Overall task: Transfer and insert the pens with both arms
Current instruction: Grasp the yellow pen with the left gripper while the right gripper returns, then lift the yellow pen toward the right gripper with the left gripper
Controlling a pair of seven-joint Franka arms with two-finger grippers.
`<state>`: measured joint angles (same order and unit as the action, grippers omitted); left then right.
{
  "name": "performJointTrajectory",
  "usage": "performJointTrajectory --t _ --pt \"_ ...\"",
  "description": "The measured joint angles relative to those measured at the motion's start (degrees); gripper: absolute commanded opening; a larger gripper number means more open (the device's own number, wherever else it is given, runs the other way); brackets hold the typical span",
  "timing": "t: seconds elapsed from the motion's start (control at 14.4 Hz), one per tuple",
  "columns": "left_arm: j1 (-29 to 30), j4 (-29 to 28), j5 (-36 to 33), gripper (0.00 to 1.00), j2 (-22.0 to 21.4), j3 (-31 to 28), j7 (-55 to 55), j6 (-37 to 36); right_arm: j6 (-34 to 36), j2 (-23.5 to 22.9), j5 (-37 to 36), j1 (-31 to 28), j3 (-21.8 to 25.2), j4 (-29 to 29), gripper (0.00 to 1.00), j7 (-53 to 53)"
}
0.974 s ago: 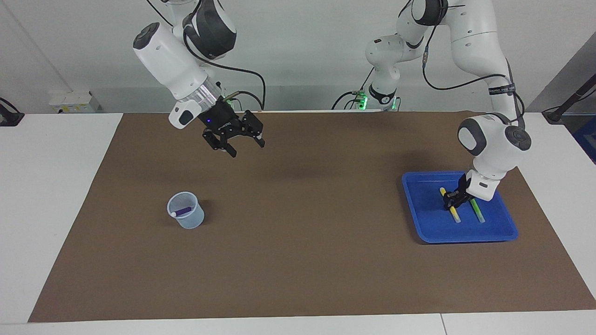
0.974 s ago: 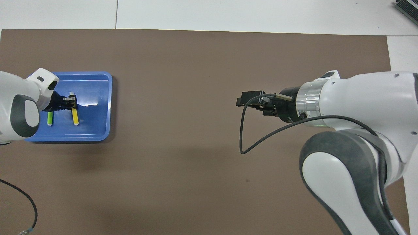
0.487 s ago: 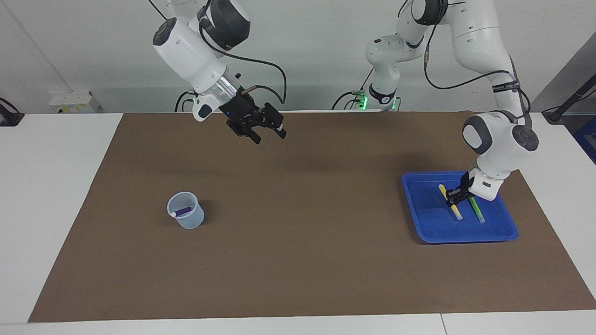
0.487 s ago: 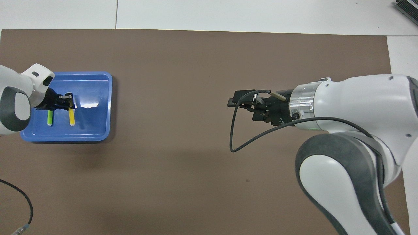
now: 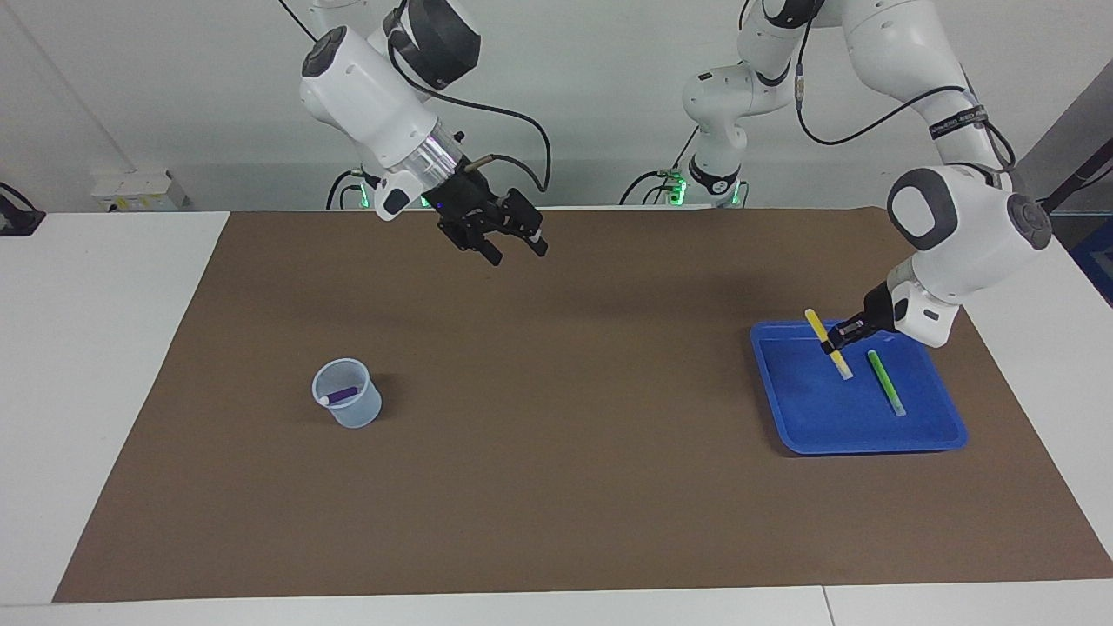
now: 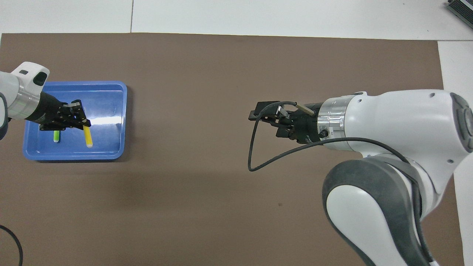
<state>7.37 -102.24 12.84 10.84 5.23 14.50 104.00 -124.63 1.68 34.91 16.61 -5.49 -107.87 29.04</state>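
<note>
My left gripper (image 5: 836, 336) is shut on the yellow pen (image 5: 842, 362), holding it tilted in the air over the blue tray (image 5: 869, 443). In the overhead view the left gripper (image 6: 78, 119) covers the upper part of the yellow pen (image 6: 88, 135). The green pen (image 5: 886, 383) lies flat in the tray beside it, partly under the hand from overhead (image 6: 56, 136). The purple pen (image 5: 343, 395) rests in a small clear cup (image 5: 349, 414) toward the right arm's end. My right gripper (image 5: 519, 254) hangs open and empty, high over the middle of the mat.
A brown mat (image 5: 609, 452) covers most of the white table. The right arm's bulk hides the cup in the overhead view. A black cable (image 6: 258, 155) loops below the right wrist.
My left gripper has lifted the yellow pen off the tray floor and tipped it. The right gripper has shifted slightly toward the table's middle, staying open.
</note>
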Motion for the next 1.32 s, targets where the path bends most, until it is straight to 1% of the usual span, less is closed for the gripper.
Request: performJointTrajectory --t 0.14,0.28,0.42,0.49,0.63,0.84,1.18,1.32 --pt "-2.14 1.15 1.53 0.00 -3.33 0.32 4.37 -6.85 -0.01 0.00 0.00 0.00 0.07 0.00 0.95 0.00" --pt "-2.91 3.87 2.55 0.00 -6.30 0.76 7.17 -13.74 -0.01 0.00 0.00 0.00 0.07 0.00 0.95 0.00" --pt "-2.97 5.99 2.68 0.00 -8.90 1.64 10.20 -18.11 -0.02 0.00 0.00 0.00 0.07 0.00 0.95 0.00" --pt "-3.01 6.19 2.69 0.00 -10.10 2.23 11.56 -19.26 -0.02 0.00 0.00 0.00 0.07 0.00 0.95 0.00" --pt "-3.18 6.12 2.69 0.00 -11.39 2.94 13.82 -19.88 -0.02 0.00 0.00 0.00 0.07 0.00 0.95 0.29" --pt "-3.52 5.10 2.73 0.00 -11.43 3.19 14.82 -19.04 -0.02 0.00 0.00 0.06 -0.02 0.00 0.95 0.67" --pt "-5.08 3.61 2.96 0.00 -11.44 3.52 20.50 -17.86 -0.08 0.00 0.00 0.14 -0.04 0.00 0.95 0.71" --pt "-6.20 3.24 6.19 0.00 -11.53 3.54 27.57 -17.41 -0.09 0.00 0.00 0.15 -0.04 0.00 0.95 0.74"
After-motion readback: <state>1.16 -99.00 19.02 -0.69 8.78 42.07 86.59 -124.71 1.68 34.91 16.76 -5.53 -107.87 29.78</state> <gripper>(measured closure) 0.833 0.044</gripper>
